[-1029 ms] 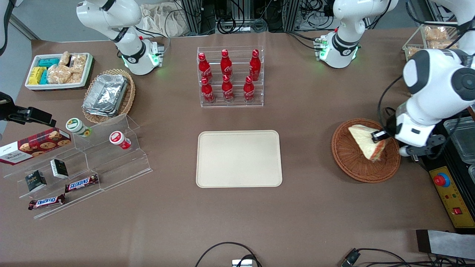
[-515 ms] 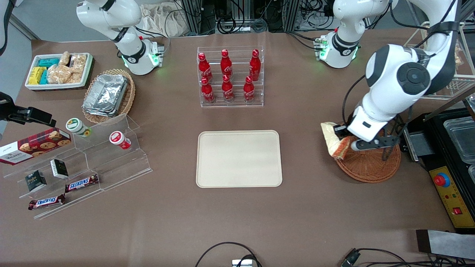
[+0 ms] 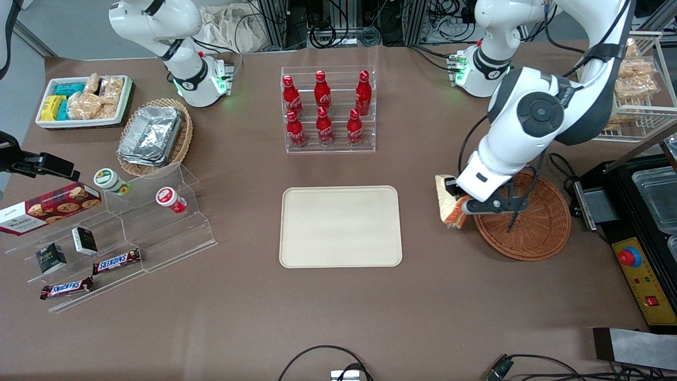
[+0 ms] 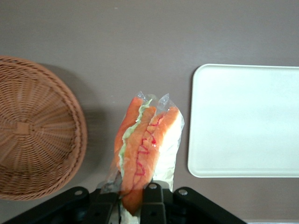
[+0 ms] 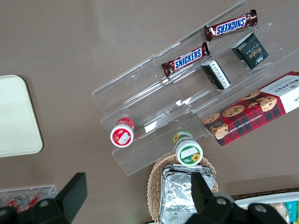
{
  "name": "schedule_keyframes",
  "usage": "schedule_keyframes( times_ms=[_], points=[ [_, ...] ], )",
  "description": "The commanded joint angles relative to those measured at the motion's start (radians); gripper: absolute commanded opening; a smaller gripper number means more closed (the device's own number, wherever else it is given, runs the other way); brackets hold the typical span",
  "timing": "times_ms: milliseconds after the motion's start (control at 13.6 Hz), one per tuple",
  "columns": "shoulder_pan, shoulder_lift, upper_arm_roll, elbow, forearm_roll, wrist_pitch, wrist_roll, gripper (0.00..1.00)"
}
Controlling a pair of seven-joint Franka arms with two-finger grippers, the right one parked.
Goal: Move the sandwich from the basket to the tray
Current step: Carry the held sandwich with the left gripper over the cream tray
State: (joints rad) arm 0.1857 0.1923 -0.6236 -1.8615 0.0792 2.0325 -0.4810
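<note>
Pincer [image 4: 133,198] pinching sandwich [image 4: 145,151] at lower corner, filling edge up; load airborne over bare tabletop [image 3: 423,296], between basket [image 3: 534,233] and tray [image 3: 341,248]. Basket empty.

Advice: hold pinch firm, wrap looks slippery. Carry toward tray at 9 o'clock in front view, clear rim, lower onto middle, then release.

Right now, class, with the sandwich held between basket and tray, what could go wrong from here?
1. The end effector grips only one end of the wrapped sandwich, so its clear film might slip and drop it on the bare table.
2. The sandwich hangs between the wicker basket and the cream tray; released early, it would probably miss the tray.
</note>
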Motion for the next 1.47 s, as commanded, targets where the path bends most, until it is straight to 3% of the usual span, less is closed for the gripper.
schedule_keyframes(
  times_ms=[0,441,1176,1397],
  points=[
    [0.0,0.096,-0.065,0.087,0.062,-0.012,-0.062,0.1],
    [-0.133,0.274,-0.073,0.214,0.233,-0.011,-0.277,0.1],
    [-0.238,0.446,-0.065,0.291,0.257,0.037,-0.28,0.1],
    [-0.242,0.483,-0.065,0.292,0.301,0.046,-0.306,0.1]
  ],
)
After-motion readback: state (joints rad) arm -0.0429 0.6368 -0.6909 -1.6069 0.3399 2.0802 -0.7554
